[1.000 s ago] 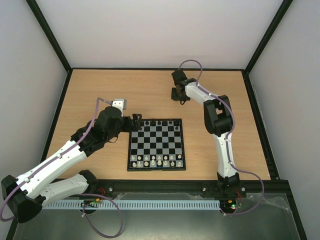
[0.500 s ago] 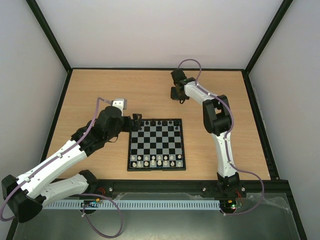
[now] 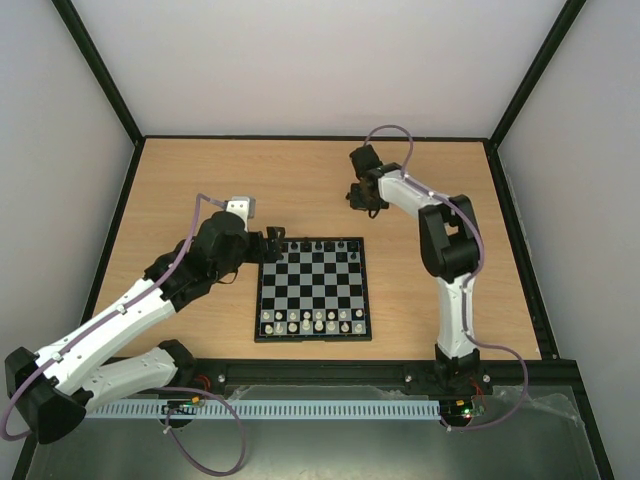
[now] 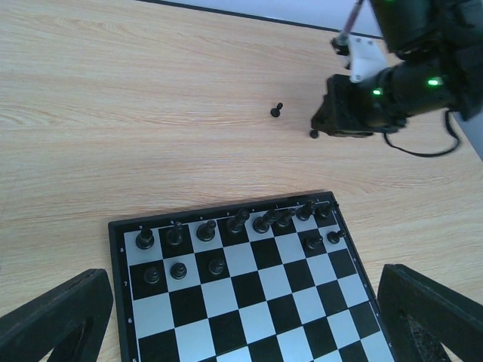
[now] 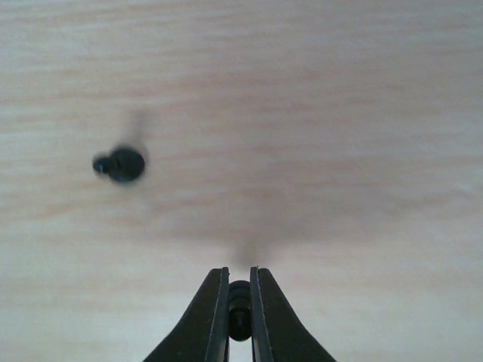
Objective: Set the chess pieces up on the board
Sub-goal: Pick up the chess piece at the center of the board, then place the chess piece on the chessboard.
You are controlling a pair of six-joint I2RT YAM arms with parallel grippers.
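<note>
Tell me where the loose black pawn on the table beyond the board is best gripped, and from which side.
Grip the loose pawn around its head and upper stem, coming straight down from above. It appears to stand upright on its wider base, with bare table all round it, so the jaws can close on either side without nudging anything.

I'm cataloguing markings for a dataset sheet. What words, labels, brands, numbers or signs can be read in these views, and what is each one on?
No text reads clearly in any view.
board: tiny pale marks run along its black frame, probably square coordinates, too small to read.
Elsewhere: no labels, brands or signs visible.
</note>
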